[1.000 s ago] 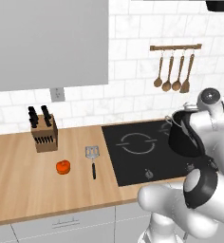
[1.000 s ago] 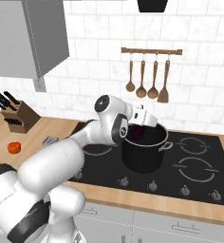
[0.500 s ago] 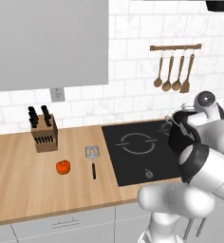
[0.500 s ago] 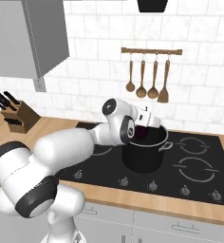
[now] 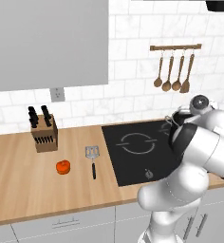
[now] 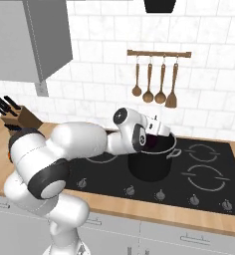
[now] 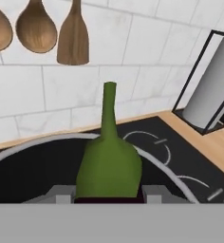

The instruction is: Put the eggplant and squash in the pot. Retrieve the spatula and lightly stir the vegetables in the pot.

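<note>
The gripper [image 7: 109, 193] is being held just above the mouth of the pot [image 6: 149, 168], its two fingers [image 7: 61, 193] closed part-way on the eggplant [image 7: 109, 163], whose green cap and long stem are being seen standing up between them in the hand view while a strip of dark purple is showing at the base. In the right base view the hand [image 6: 157, 130] is being seen tilted over the pot's silvery rim, with the pot sitting on the black cooktop [image 6: 209, 174] near its middle. Over on the wooden counter [image 5: 19, 180] the squash [image 5: 63, 166] is lying by itself, orange-red and round, well apart from the pot. Just beside it, to the side nearer the cooktop, the spatula [image 5: 92, 161] is lying flat, slotted metal head pointing toward the wall and black handle toward the counter's front edge. A knife block [image 5: 43, 135] is being seen behind the squash near the tiled wall. Wooden spoons and a wooden spatula [image 6: 154, 87] are hanging from a rail on the wall above the cooktop, and their lower ends are being caught at the top of the hand view. At the far end of the counter in the hand view a grey roll in a black wire holder [image 7: 210, 90] is standing upright
</note>
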Robot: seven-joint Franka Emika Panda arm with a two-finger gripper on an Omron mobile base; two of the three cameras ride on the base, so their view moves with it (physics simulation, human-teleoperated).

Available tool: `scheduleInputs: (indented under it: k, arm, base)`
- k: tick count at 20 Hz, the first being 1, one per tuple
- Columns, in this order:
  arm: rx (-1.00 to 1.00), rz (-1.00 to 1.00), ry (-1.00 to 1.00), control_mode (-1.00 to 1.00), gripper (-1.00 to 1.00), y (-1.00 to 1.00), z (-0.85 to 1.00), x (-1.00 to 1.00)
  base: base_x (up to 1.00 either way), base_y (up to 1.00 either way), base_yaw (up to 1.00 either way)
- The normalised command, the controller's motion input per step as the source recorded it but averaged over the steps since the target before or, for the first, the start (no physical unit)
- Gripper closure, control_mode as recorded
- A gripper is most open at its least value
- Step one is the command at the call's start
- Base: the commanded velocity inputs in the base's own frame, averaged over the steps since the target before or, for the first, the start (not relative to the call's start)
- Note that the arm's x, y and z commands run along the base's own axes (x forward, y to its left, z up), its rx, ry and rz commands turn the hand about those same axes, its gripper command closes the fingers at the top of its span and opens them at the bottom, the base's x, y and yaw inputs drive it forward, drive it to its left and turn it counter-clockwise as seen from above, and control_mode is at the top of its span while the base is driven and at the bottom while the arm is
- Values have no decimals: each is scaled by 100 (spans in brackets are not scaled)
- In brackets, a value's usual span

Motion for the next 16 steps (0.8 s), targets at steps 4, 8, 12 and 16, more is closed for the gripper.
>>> scheduleInputs:
  k: [4, 8, 12, 16]
  arm:
    - [0, 0, 0, -100, 100, -2, -36, 30]
    - [0, 0, 0, -100, 100, -1, -35, 21]
    - [0, 0, 0, -100, 100, 0, -31, 11]
    - [0, 0, 0, -100, 100, 0, -25, 9]
  base:
    - [0, 0, 0]
    - [0, 0, 0]
    - [0, 0, 0]
    - [0, 0, 0]
